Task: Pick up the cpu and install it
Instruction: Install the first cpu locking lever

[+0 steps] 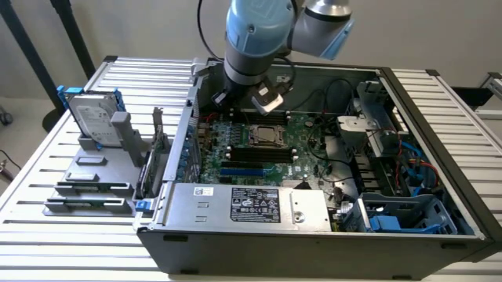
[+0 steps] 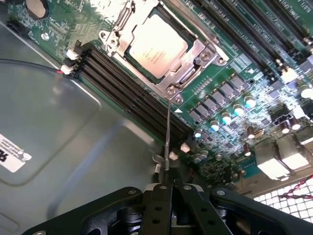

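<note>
Black memory slots (image 2: 122, 88) and a thin socket lever (image 2: 167, 132) lie between. The claw (image 2: 166, 188) is closed, perhaps nipping that lever's end. The cpu (image 2: 155, 46) sits in its socket, beyond the claw's tips.

Green board, silver chip, blue trim in a grey case.
The motherboard (image 1: 263, 154) is deep green, crossed by black memory slots (image 2: 124, 93) and dotted with silver capacitors (image 2: 226, 118) tinted teal. The cpu (image 2: 156, 46) is pale silver-grey with faint dark print, framed in bright metal. The gripper (image 2: 167, 190) is matt black, and the arm (image 1: 255, 35) is light blue and grey. The hard drive (image 1: 93, 117) is silver in a blue frame. The table (image 1: 55, 241) is white with ribbed stripes.
</note>
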